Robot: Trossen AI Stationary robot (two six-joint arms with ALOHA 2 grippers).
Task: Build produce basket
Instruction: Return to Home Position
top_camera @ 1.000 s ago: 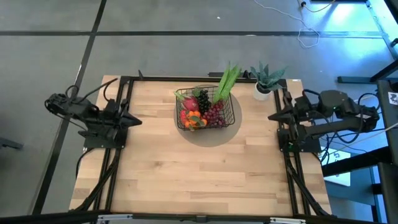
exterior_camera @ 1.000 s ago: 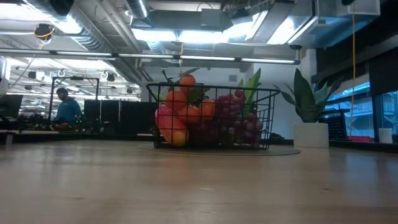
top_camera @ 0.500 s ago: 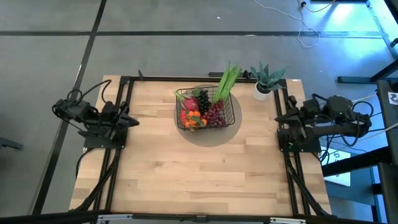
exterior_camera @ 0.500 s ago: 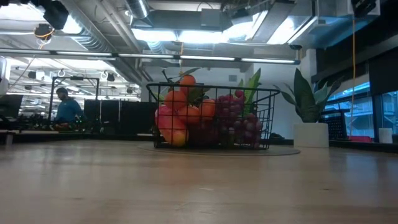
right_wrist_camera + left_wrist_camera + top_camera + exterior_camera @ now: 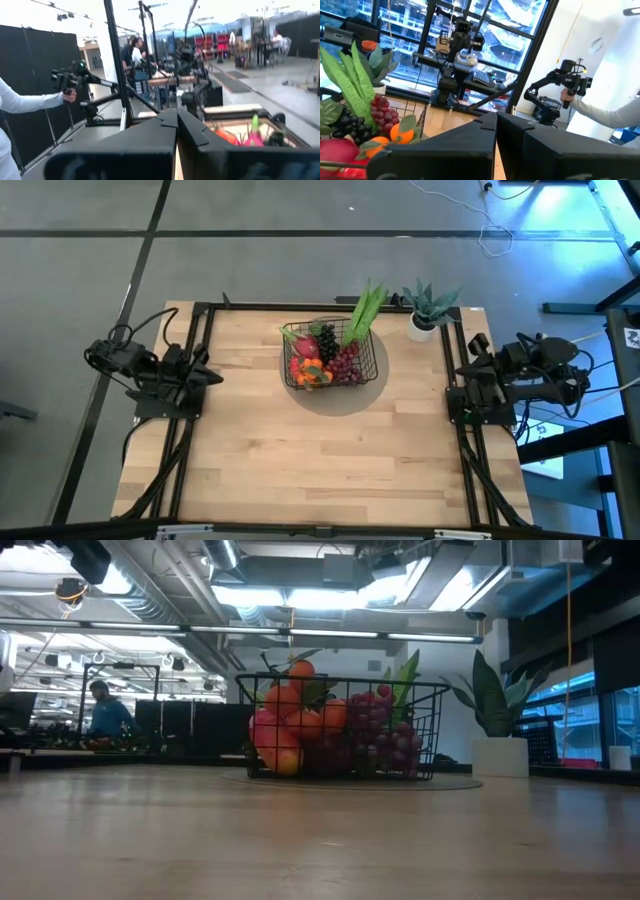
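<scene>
Black wire basket [image 5: 372,360] at 12 o'clock on surface [image 5: 300,460], produce [image 5: 320,360] heaped above rim | left hand [image 5: 210,376] 9 o'clock, right hand [image 5: 463,369] 3 o'clock, both pinched closed, empty, well apart from basket | risk: a jolt may roll top orange [image 5: 302,669] out.

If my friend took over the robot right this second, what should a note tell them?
Left gripper: shut, empty, at the left edge of the table, pointing inward.
Right gripper: shut, empty, at the right edge.
Basket: on the round grey mat, far middle of the table. The produce is piled inside, and the leafy stalk pokes out over the rim.
Done: no produce lies loose on the table.
Left: probably only parking the arms, which look near home.
</scene>
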